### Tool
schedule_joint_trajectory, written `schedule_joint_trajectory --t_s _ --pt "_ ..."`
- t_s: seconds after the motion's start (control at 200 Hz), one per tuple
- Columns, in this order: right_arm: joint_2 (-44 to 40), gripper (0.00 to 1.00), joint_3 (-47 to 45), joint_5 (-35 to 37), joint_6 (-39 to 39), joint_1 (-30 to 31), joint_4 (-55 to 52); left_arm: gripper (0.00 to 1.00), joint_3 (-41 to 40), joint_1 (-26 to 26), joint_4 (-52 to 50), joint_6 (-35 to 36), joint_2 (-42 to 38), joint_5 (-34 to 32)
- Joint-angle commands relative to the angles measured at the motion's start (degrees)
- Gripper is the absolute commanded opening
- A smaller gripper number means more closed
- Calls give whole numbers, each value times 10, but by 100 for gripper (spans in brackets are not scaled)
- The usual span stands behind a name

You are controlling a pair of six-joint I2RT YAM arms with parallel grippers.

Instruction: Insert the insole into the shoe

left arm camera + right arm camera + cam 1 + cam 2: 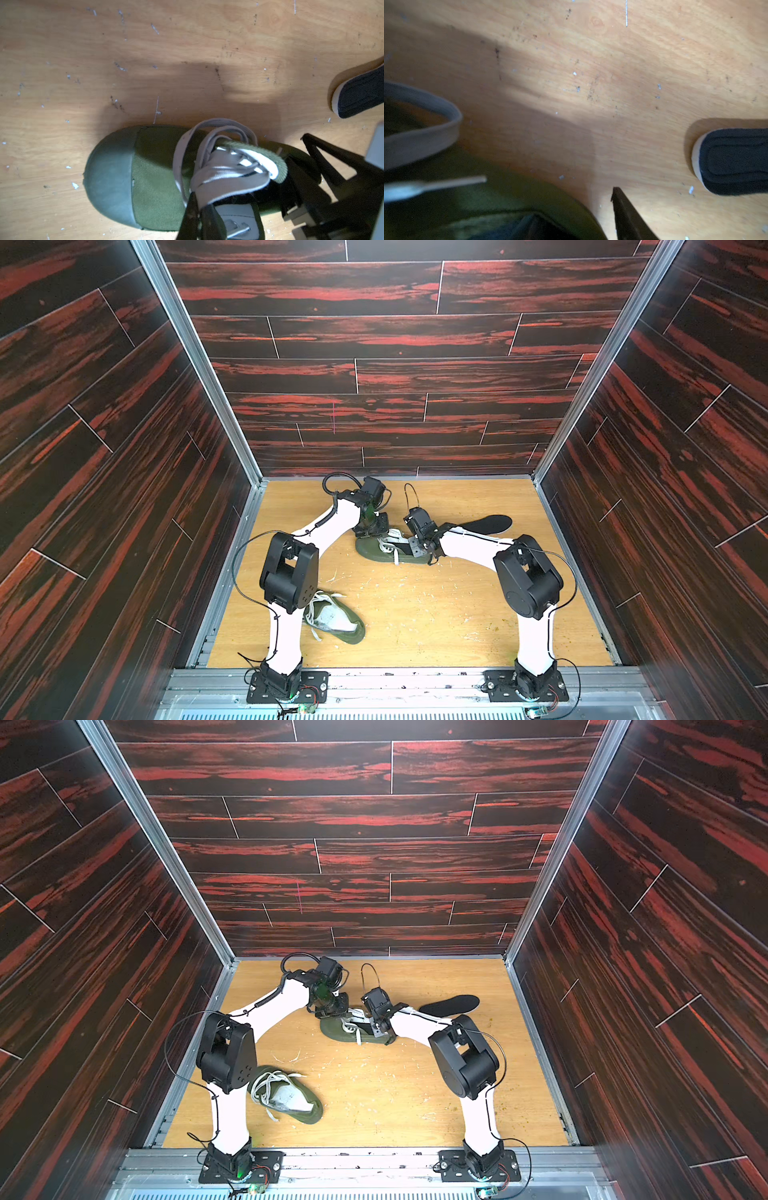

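Left end effector [366,533] closed at shoe [374,551] laces [218,172]; right end effector [417,546] open. Insole [486,524] just beyond right one, lengthwise toward right edge.

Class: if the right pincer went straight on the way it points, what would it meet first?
Probably the heel end of the far green shoe, though depth is unclear and the right pincer may catch the shoe's rim first.

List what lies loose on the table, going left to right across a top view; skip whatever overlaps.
near green shoe → far green shoe → black insole
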Motion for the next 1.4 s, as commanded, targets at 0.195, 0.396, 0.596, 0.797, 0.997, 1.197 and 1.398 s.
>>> schedule_joint_trajectory --t_s 0.195,0.396,0.596,0.797,0.997,1.197,1.398 --pt "-39 60 -13 -60 -2 -13 -120 1 -21 16 1 -12 -40 -15" --pt "13 59 4 -32 -21 -14 -171 1 -36 17 4 -11 -52 -25" --pt "67 59 12 29 -21 -3 -230 1 -37 18 5 -16 -62 -46" --pt "24 59 -1 -105 -3 -5 -179 1 -26 19 4 -14 -52 -52" --pt "-60 59 -30 -290 108 -10 -25 1 -13 18 7 -9 -38 -54" --pt "-87 58 -117 -459 309 -4 231 2 24 11 -9 12 -15 -49" --pt "-104 58 -129 -501 345 -10 271 11 36 7 -7 23 -7 -39"
